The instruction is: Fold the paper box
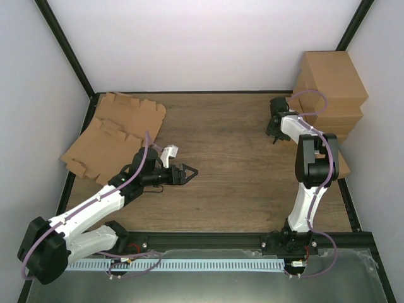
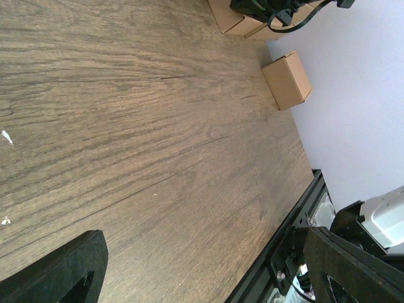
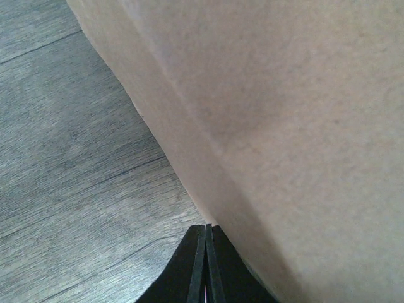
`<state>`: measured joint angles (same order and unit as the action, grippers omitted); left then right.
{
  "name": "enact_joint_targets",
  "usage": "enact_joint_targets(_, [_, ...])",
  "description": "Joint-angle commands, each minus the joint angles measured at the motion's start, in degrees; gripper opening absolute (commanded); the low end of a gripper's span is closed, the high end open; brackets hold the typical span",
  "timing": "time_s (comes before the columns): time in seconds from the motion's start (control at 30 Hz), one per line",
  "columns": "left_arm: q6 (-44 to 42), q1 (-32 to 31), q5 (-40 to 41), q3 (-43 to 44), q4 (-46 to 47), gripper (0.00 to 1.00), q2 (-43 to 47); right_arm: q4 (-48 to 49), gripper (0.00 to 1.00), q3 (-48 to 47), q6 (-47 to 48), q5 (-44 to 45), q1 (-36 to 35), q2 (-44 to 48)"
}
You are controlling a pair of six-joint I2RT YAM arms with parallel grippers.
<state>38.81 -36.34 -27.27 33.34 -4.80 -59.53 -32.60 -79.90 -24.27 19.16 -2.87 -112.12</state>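
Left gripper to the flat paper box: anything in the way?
Nothing visible. Only bare table lies between the open left gripper and the flat paper box at the far left. But the gripper faces right, away from it.

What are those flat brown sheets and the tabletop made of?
The flat sheets: plain brown cardboard, matte, with cut notches and crease lines. The tabletop: looks like wood or a wood-print laminate, with dark grain streaks and a smooth surface.
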Motion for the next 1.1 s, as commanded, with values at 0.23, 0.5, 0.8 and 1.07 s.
enact_joint_targets(0.23, [-0.43,0.21,-0.24,1.82,1.11,0.88,-0.46,2.06,0.01,-2.70,7.43,-14.20,-0.29,2.20])
enact_joint_targets(0.5, [-0.48,0.21,-0.50,1.83,1.17,0.88,-0.58,-1.54,0.01,-2.32,6.24,-9.10,-1.77,4.43])
enact_joint_targets(0.8, [-0.46,0.21,-0.59,1.65,0.86,0.88,0.06,-7.52,0.01,-4.29,3.19,4.29,-1.78,2.75])
enact_joint_targets(1.07, [-0.44,0.21,-0.12,1.25,0.17,0.88,1.37,-8.89,0.01,-5.61,1.85,11.37,-1.76,1.37])
